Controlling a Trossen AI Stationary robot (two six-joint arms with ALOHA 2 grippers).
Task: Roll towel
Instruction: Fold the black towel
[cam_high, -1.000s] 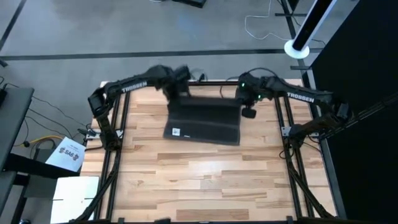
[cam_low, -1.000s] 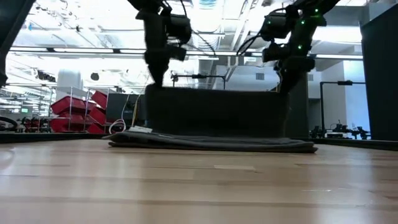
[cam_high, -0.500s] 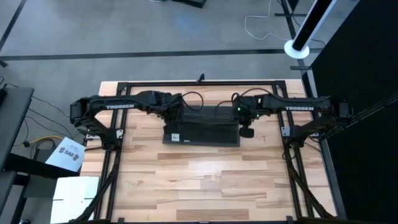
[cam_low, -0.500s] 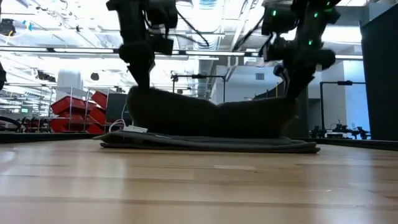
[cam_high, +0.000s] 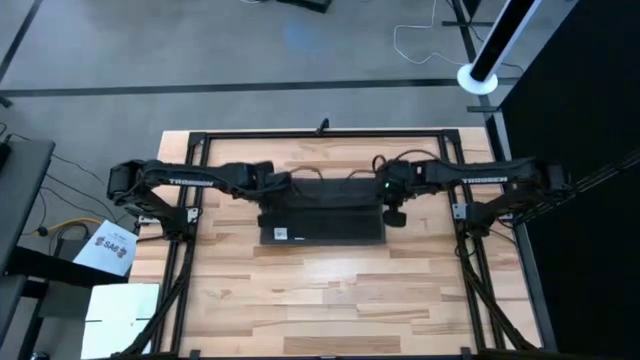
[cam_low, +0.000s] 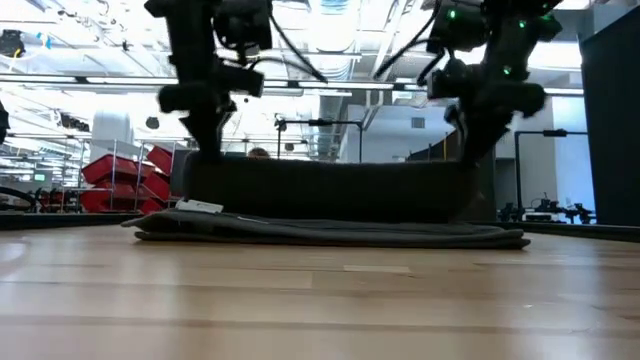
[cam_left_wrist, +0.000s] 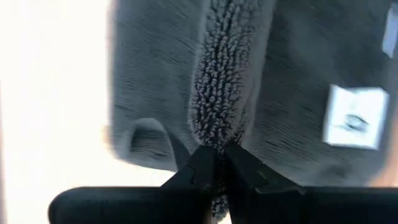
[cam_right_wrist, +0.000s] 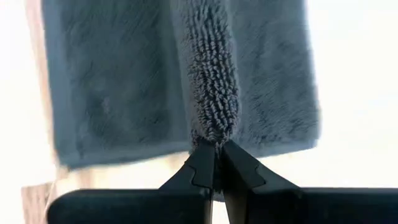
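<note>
The dark grey towel (cam_high: 322, 222) lies in the table's far half, with its white tag (cam_high: 281, 235) at its near left corner. Its lower layer (cam_low: 330, 232) rests flat on the wood. A raised part (cam_low: 330, 188) stands above that layer, stretched between my two grippers. My left gripper (cam_low: 205, 150) is shut on the raised part's left end, and my right gripper (cam_low: 470, 150) is shut on its right end. From above, the arms hide both places of contact. My left gripper pinches a bunched ridge of the towel (cam_left_wrist: 214, 134) between its two fingers at the raised part's left end, coming steeply from above. One layer or several, I cannot tell. The held part is lifted; the rest lies on the table. My right gripper pinches a like ridge of cloth (cam_right_wrist: 211, 127) between its two fingers at the raised part's right end, also steeply from above. The cloth runs nearly level and fairly taut across to the other gripper, above the layer on the table.
A black frame (cam_high: 320, 133) runs round the wooden table (cam_high: 330, 290), whose near half is bare wood. Red bins (cam_low: 120, 175) and shelving stand in the room beyond the far edge.
Both grippers, shut on the towel's far part, have moved toward the table's near edge and down. They have carried that part over the part lying on the table. It sagged in the middle half a second ago and now runs nearly level between them.
</note>
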